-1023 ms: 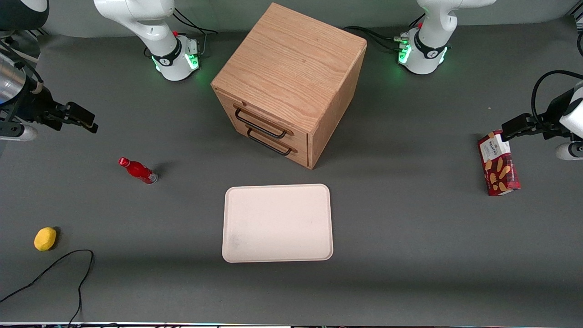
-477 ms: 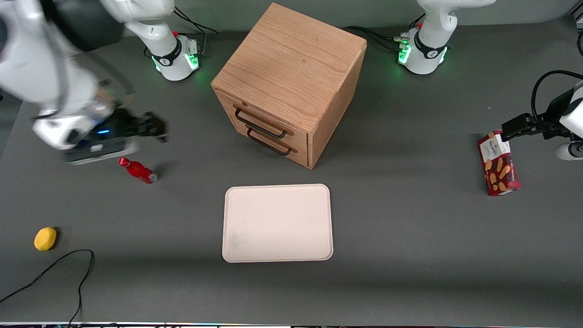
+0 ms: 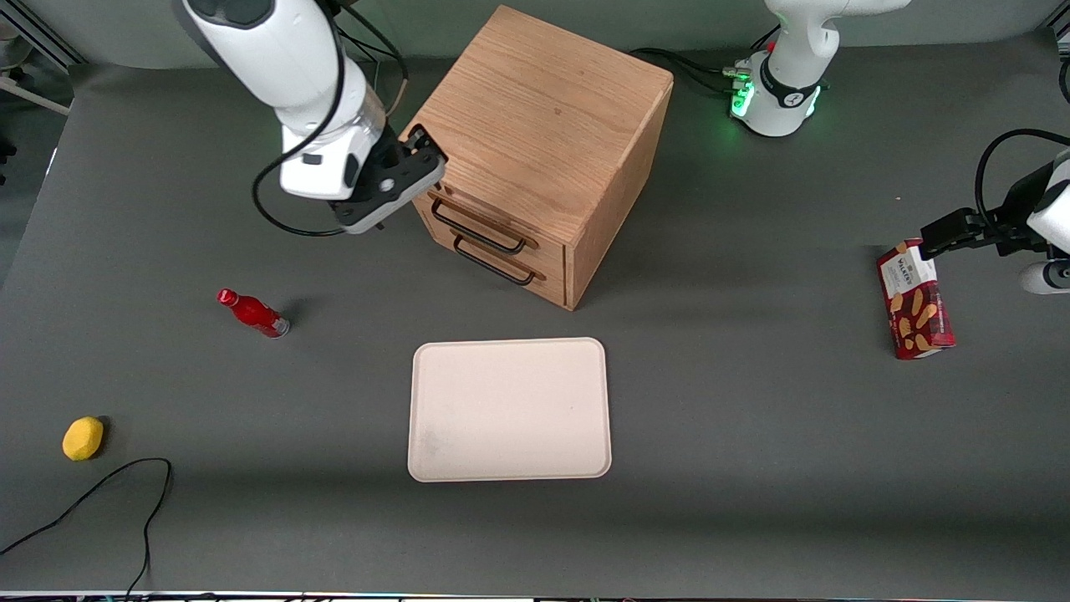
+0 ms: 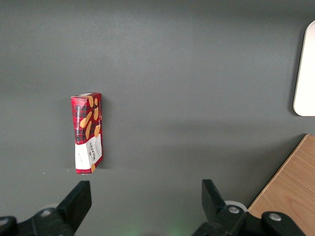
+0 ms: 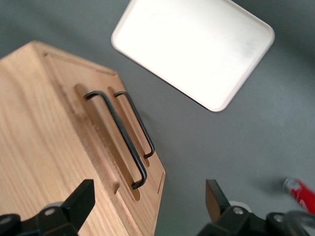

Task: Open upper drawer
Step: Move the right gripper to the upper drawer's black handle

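The wooden cube cabinet (image 3: 543,125) stands at the middle of the table, farther from the front camera than the tray. Its upper drawer (image 3: 481,211) looks shut, with a thin black bar handle (image 3: 476,227). The lower drawer handle (image 3: 495,266) sits just below it. My right gripper (image 3: 407,176) hovers at the cabinet's front corner on the working arm's side, beside the end of the upper handle and apart from it. In the right wrist view the gripper (image 5: 149,196) is open and empty, with the upper handle (image 5: 119,135) and the lower handle (image 5: 140,125) ahead of it.
A white tray (image 3: 510,410) lies nearer the front camera than the cabinet and shows in the right wrist view (image 5: 197,49). A red bottle (image 3: 253,313), a yellow lemon (image 3: 83,438) and a black cable (image 3: 100,502) lie toward the working arm's end. A red cookie box (image 3: 915,301) stands toward the parked arm's end.
My right arm has swept from the working arm's end of the table in to the cabinet's front corner. The drawers and the other objects have not moved.
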Action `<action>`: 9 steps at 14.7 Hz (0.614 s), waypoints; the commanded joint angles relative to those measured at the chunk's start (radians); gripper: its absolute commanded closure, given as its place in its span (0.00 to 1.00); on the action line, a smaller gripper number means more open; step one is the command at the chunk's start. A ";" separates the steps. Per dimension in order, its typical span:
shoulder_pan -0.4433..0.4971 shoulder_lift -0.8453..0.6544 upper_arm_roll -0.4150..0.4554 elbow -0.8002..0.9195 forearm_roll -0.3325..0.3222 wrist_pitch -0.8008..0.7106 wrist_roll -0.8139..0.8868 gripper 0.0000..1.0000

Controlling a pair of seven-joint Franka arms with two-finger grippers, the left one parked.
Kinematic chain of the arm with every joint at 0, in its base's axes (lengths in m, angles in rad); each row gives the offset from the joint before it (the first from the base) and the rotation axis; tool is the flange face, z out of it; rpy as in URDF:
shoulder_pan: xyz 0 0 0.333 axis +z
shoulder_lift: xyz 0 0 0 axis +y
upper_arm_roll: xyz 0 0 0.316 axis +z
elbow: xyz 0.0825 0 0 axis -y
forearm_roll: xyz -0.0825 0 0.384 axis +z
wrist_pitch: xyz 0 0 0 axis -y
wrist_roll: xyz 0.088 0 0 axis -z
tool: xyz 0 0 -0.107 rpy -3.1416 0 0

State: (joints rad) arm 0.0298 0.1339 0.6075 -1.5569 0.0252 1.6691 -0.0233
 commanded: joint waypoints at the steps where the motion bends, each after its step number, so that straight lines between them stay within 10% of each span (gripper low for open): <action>1: -0.013 0.050 0.000 0.020 0.054 -0.008 -0.179 0.00; 9: -0.018 0.188 -0.006 -0.020 0.134 0.012 -0.363 0.00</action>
State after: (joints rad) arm 0.0106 0.3119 0.6017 -1.5755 0.1362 1.6701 -0.3541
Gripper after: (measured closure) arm 0.000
